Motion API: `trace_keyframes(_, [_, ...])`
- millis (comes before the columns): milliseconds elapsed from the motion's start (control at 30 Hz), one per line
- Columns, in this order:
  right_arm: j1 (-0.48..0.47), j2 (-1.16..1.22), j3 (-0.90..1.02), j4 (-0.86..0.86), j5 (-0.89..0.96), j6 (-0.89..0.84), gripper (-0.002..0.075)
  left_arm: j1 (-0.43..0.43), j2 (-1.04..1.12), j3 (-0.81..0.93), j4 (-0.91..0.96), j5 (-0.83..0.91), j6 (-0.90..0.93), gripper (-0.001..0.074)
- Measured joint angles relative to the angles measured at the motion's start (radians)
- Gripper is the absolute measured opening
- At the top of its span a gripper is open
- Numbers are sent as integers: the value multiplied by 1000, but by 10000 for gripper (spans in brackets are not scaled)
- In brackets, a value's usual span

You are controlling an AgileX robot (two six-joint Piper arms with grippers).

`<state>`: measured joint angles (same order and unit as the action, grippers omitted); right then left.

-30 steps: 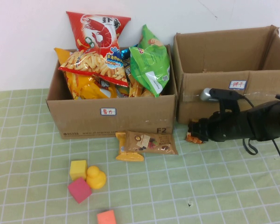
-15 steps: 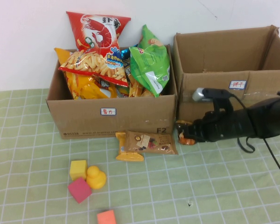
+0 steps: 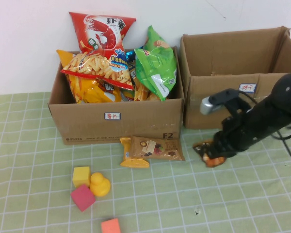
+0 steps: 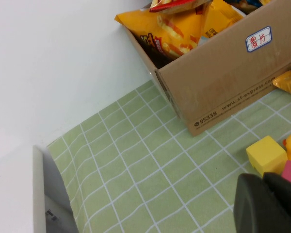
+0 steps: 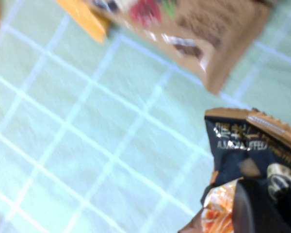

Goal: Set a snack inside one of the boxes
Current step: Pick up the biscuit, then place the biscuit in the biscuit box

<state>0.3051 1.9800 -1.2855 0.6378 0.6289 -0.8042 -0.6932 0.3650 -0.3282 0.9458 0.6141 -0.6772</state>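
Observation:
My right gripper (image 3: pixel 215 153) is shut on a small black-and-orange snack packet (image 3: pixel 207 155), held just above the cloth in front of the right cardboard box (image 3: pixel 218 97), whose inside looks bare. The right wrist view shows that packet (image 5: pixel 242 145) pinched in the right gripper (image 5: pixel 262 211). The left cardboard box (image 3: pixel 116 121) is heaped with chip bags. A brown snack pack (image 3: pixel 153 149) lies flat against its front. My left gripper (image 4: pixel 270 204) is out of the high view; its wrist view shows it shut and empty above the cloth beside the toys.
A yellow cube (image 3: pixel 81 175), a yellow duck (image 3: pixel 100 185), a pink cube (image 3: pixel 82 197) and an orange cube (image 3: pixel 110 226) lie on the green checked cloth at the front left. A white wall stands close behind both boxes.
The right gripper closed on the small snack packet, then drew back toward the front right as the arm rose. The left gripper stayed shut.

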Motion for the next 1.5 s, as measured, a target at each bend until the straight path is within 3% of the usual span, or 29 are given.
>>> trace_keyframes(133, [0,-90,0,-142,15,88,31,0,0,0,0,2,0,-1])
trace_keyframes(333, [0,-262,0,-174,-146,100,31,0,0,0,0,4,0,-1])
trace_keyframes(567, [0,-342,0,-166,-582,100,31,0,0,42,60,-19,-8,-1])
trace_keyframes(733, [0,-248,0,-118,-906,100,31,0,0,49,79,-42,-12,-1])
trace_keyframes(800, [0,-200,0,-75,-945,100,31,0,0,49,82,-42,-13,-1])
trace_keyframes(1000, [-4,-86,-14,128,-893,100,72,0,0,49,86,-44,-15,-1])
trace_keyframes(1200, [-32,-10,-130,253,-649,100,311,0,0,49,90,-44,-20,-1])
trace_keyframes(1267, [-39,-3,-161,264,-595,100,359,0,0,49,90,-44,-21,-1])
trace_keyframes(1367, [-42,-2,-201,265,-531,100,389,0,0,49,90,-44,-23,-1])
trace_keyframes(1500, [-52,-14,-222,244,-460,100,375,0,0,49,90,-44,-23,-1])
